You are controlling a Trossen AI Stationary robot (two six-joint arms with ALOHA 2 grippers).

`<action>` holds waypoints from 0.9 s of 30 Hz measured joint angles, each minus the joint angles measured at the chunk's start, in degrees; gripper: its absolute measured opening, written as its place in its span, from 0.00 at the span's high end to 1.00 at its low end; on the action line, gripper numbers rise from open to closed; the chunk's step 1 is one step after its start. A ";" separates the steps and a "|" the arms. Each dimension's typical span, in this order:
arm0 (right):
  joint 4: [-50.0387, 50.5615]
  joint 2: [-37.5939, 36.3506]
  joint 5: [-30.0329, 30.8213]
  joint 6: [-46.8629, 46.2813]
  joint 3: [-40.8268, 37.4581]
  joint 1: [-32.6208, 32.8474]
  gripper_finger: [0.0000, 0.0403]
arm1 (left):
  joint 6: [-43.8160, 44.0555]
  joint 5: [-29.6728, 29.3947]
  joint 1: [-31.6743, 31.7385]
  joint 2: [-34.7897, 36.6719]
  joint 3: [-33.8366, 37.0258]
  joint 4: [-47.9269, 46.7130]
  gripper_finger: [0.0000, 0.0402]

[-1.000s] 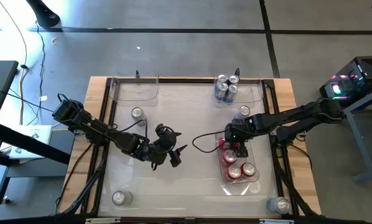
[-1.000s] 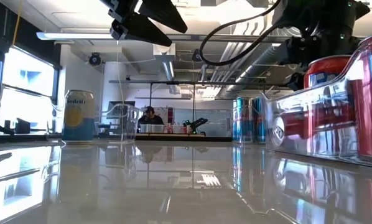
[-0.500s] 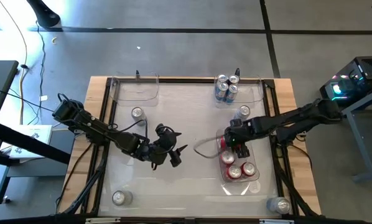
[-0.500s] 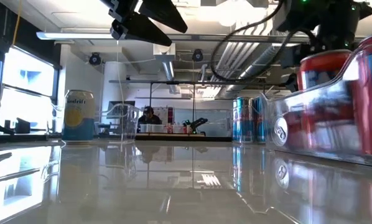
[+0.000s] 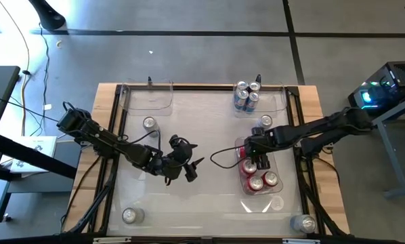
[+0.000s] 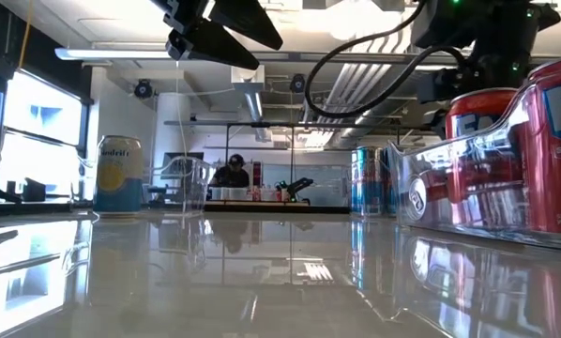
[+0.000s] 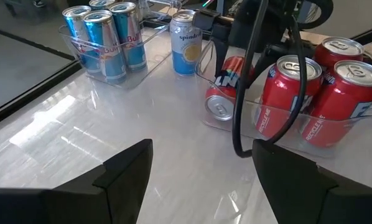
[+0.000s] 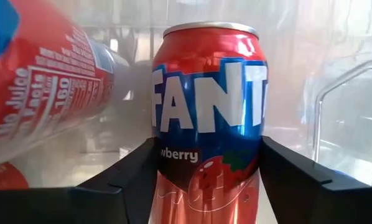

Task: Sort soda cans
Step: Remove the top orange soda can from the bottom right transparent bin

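At right of centre in the high view, found right gripper down inside the clear bin of red cans. Compared against the views of a second ago: sits almost unmoved in the frame along the bin, with the fingers drawn in from a wider stance. Noted them now pressed to both sides of a tipped-over red Fanta can, so judged gripping it; firmness of hold not verifiable. Recorded this can lying tipped over at the bin's upper end in the high view. Counted two further upright red cans at the lower end of the bin, slightly shifted from the earlier view.

Judged meaning for the task: red group already gathered in its bin but not tidy; grip possibly for resettling the tipped can.

Found left gripper above the middle of the table, fingers apart and holding nothing, unchanged over the second.

Logged blue cans grouped in a bin at upper centre-right. Logged four silver-topped cans loose on the table, well apart, unsorted. Logged an empty bin at upper left
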State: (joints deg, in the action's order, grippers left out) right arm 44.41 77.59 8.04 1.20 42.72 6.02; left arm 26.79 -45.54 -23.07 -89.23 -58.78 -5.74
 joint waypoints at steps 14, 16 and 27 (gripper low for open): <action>3.87 -12.17 -0.56 -6.31 1.20 -0.04 0.69 | 0.00 0.00 0.02 0.00 0.00 -0.01 0.33; 4.29 -12.27 -0.55 -6.30 1.20 -0.02 0.72 | 0.00 0.00 0.02 0.00 0.00 0.00 0.33; 4.32 -11.72 3.27 -2.94 1.31 -0.15 0.38 | 0.01 0.00 0.13 0.00 0.00 0.02 0.33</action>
State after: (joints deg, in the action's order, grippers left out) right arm 48.73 65.87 11.31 -1.74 44.03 5.87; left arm 26.79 -45.54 -22.94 -89.23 -58.78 -5.72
